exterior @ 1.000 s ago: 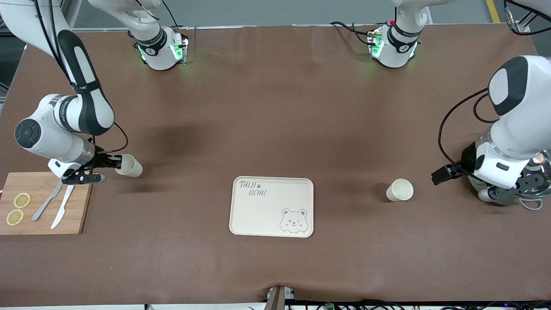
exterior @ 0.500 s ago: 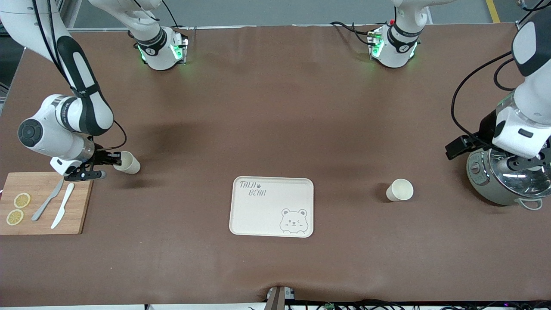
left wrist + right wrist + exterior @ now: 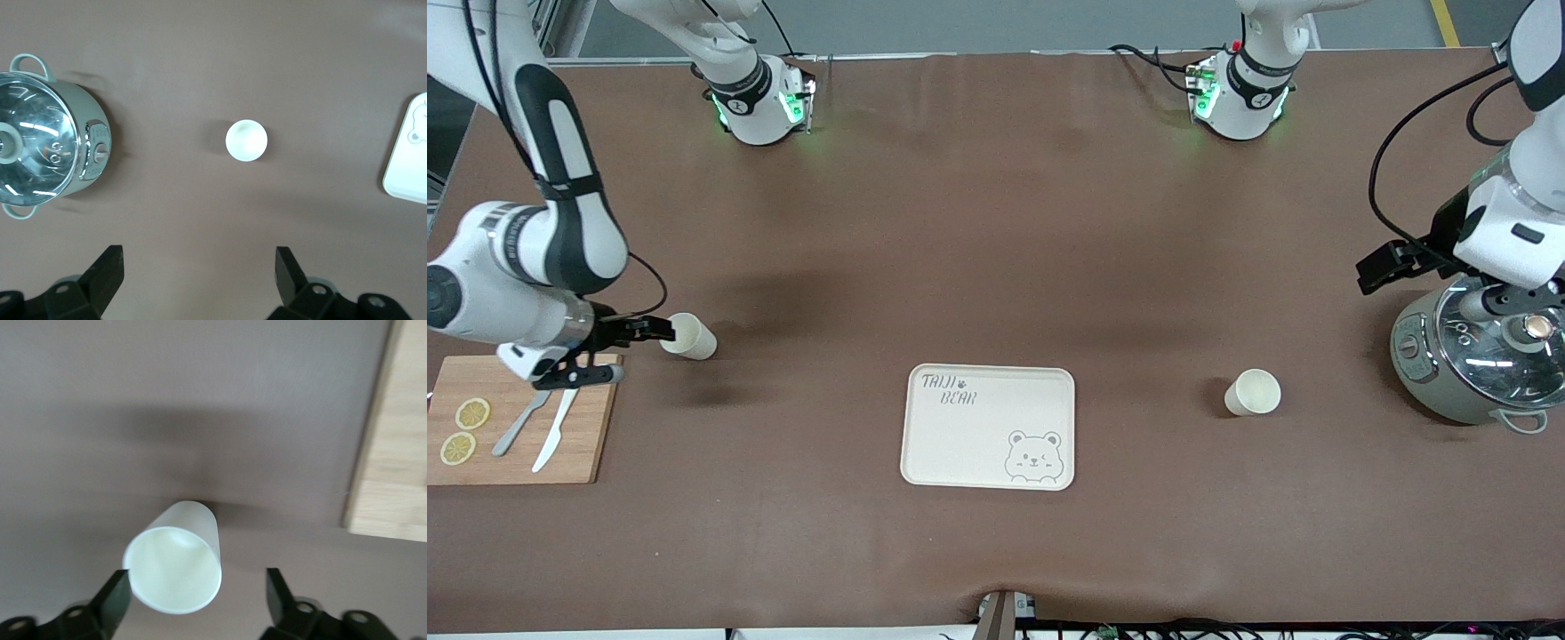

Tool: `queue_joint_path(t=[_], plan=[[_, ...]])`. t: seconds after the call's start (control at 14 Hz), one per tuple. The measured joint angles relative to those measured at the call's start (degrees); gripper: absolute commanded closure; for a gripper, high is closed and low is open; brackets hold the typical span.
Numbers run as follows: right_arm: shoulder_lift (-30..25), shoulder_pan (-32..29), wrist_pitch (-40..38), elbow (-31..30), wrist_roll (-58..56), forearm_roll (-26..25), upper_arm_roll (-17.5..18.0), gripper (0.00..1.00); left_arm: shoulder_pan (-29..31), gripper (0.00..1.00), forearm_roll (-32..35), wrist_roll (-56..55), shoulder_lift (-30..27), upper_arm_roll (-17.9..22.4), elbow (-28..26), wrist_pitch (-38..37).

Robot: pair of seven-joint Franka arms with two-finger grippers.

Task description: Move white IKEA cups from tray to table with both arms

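Observation:
One white cup (image 3: 688,336) stands on the brown table near the cutting board. My right gripper (image 3: 651,330) is at it, open, with the cup (image 3: 175,559) between the fingers and close to one fingertip (image 3: 119,585). The other white cup (image 3: 1254,392) stands upright on the table between the bear tray and the pot. It also shows in the left wrist view (image 3: 246,140). My left gripper (image 3: 198,259) is open and empty, high in the air by the pot, well apart from that cup.
The cream bear tray (image 3: 989,427) lies at the table's middle and holds nothing. A pale grey-green pot with a glass lid (image 3: 1476,364) stands at the left arm's end. A wooden cutting board (image 3: 516,427) with lemon slices, two knives lies at the right arm's end.
The left arm has risen and drawn away from its cup, toward the pot. The right arm has risen slightly; its cup has shifted slightly farther from the front camera.

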Motion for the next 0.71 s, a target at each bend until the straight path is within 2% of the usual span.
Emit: queue_joint_path(t=[0.43, 0.64, 0.71], plan=[[0.18, 0.48, -18.25, 23.87, 0.0, -0.02, 0.79, 0.0, 0.02, 0.0, 0.0, 3.12, -2.89, 0.02, 0.76, -3.07], [-0.02, 0.41, -21.92, 29.46, 0.0, -0.03, 0.74, 0.0, -0.61, 0.0, -0.67, 3.33, -4.73, 0.44, 0.11, -3.37], [-0.47, 0.41, -22.75, 30.44, 0.0, -0.03, 0.73, 0.0, -2.34, 0.0, -0.9, 3.33, -5.36, 2.0, -0.5, -3.37]])
